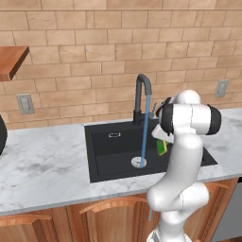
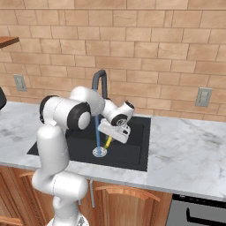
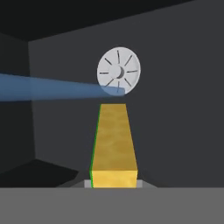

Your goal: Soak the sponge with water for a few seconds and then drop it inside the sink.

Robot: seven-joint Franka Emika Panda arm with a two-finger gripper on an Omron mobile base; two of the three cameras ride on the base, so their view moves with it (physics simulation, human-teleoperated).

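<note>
The sponge (image 3: 113,144) was clamped edge-on in the tool (image 2: 110,140), which had closed on its near end; the yellow layer faced the hand camera, with a thin green edge along one side. You should have treated it as light and soft, likely to squash under the grip and to grow heavier and slicker once wet; a hold across its flat faces suited it. It hung inside the sink (image 1: 108,151), above the floor and just beside the water (image 1: 144,127), apparently not yet in it. The stream fell from the tap (image 1: 141,97) onto the drain (image 3: 118,71). Marble table (image 1: 42,165) surrounded the sink.
</note>
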